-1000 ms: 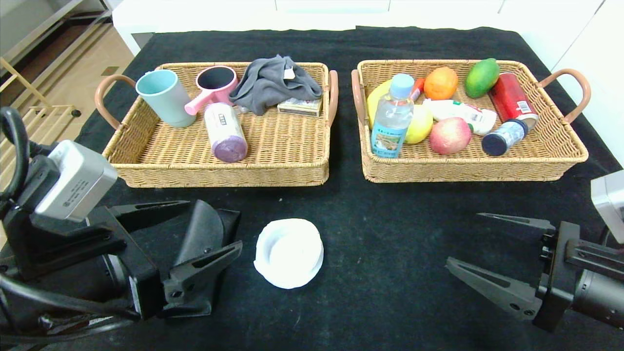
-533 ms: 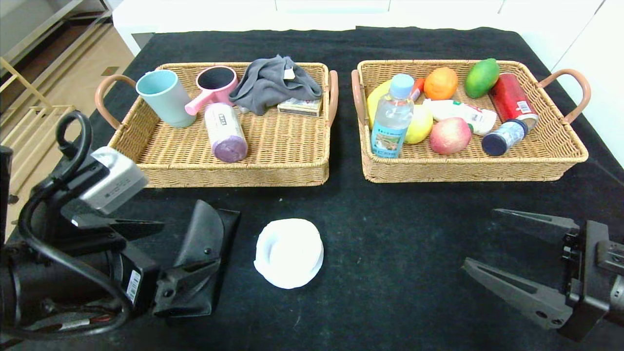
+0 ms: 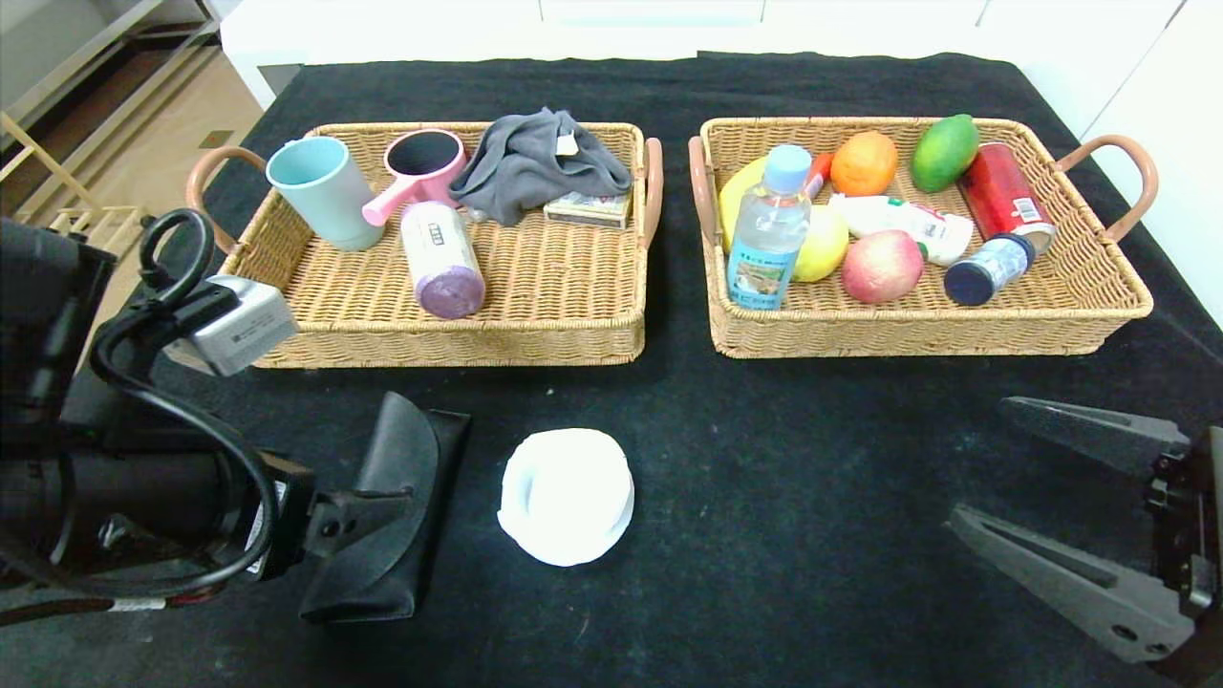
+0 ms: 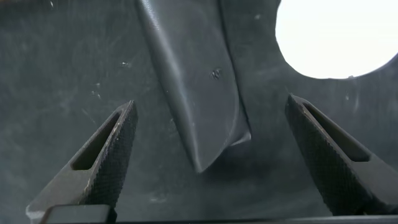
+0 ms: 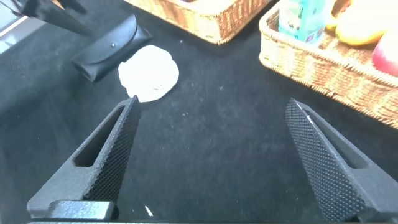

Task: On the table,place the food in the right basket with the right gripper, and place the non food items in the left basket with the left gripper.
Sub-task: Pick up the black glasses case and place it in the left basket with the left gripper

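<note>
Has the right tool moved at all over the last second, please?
Yes. In the head view the right tool, still open, has pulled back toward the robot and to its right, farther from the white dish, which lies in the same spot on the table.

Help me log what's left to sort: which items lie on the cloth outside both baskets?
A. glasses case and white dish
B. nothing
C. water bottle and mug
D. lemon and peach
A: the glasses case and white dish lie on the black cloth in front of the baskets, while the fruit and bottles already sit in the right basket.
</note>
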Controlling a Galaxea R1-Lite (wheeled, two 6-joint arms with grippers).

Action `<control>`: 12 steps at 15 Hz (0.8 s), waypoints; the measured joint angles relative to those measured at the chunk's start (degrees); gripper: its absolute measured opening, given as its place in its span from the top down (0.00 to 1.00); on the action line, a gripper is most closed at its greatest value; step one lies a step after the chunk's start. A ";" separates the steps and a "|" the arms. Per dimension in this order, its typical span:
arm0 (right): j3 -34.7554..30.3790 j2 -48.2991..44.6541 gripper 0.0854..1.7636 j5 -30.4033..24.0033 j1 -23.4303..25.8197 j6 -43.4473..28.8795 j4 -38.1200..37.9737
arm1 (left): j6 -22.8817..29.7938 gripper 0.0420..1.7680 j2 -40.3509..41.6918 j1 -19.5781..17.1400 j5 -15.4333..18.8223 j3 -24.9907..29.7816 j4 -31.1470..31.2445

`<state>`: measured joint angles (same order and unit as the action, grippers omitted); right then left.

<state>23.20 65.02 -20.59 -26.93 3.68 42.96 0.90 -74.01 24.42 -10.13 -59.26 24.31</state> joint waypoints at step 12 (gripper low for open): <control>0.01 -1.94 0.03 0.04 -0.20 0.09 0.01 | 2.47 0.03 -11.11 -1.38 -1.94 -2.97 -0.28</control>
<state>23.21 63.09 -20.55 -27.12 3.77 42.97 3.38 -85.11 23.04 -12.07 -62.23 24.03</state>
